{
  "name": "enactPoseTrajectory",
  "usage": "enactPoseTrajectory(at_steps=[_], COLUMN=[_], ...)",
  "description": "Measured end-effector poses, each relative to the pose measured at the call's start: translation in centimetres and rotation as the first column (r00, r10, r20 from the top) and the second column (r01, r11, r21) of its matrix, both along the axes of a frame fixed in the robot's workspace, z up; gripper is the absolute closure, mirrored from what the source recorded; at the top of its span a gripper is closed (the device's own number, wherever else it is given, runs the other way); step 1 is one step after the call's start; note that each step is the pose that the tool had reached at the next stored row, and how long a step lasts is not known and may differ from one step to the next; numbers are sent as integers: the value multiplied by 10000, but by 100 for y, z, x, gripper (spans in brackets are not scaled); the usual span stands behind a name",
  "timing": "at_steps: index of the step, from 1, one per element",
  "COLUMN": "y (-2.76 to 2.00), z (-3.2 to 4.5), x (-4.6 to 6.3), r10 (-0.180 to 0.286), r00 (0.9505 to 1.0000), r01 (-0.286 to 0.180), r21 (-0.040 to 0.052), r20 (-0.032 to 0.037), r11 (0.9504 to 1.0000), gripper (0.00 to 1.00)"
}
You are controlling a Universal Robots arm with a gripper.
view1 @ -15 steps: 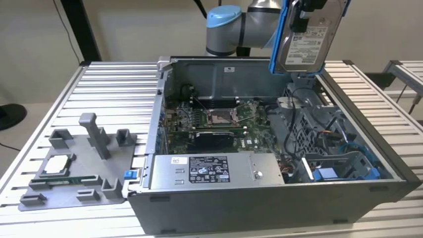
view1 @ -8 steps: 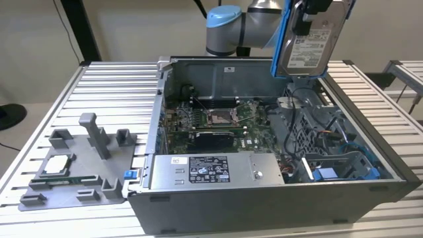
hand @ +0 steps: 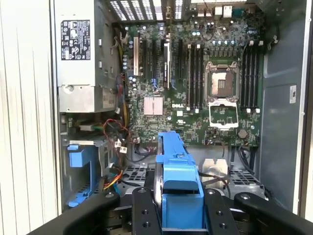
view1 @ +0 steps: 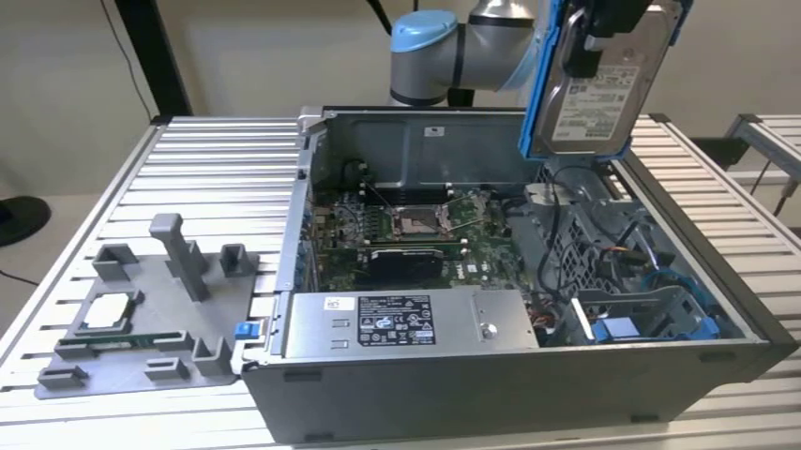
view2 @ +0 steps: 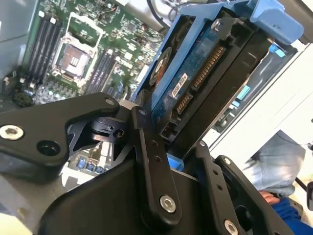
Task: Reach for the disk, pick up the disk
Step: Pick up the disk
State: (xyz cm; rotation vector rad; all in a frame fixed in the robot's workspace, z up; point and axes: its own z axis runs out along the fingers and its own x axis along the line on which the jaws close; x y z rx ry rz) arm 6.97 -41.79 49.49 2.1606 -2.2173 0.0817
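The disk (view1: 601, 86) hangs upright in the air above the open computer case's far right corner in the exterior view, its white label facing the camera and its blue bracket round the edges. My gripper (view1: 598, 37) holds it from above, shut on it. In both wrist views the black fingers (hand: 144, 211) clamp the two flat sides of the disk (hand: 178, 182), edge-on, with the motherboard far below. The second wrist view shows the disk's (view2: 205, 78) connector edge between the fingers (view2: 150, 161).
The open case (view1: 501, 394) lies on a slatted metal table (view1: 201, 159), with motherboard (view1: 414, 230), power supply (view1: 400, 323) and blue drive bays (view1: 626, 328) inside. A grey fixture (view1: 138, 319) with a small silver chip sits at the exterior view's left. A person's leg (view2: 274, 156) stands nearby.
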Motion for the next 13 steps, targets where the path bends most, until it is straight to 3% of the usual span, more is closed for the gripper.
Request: enactPoseTrajectory(at_steps=[13], y=[-347], z=[0], x=[0], r10=[0], r00=[10000], r01=[0], r21=[0], r20=[0], r11=[10000], gripper=[100])
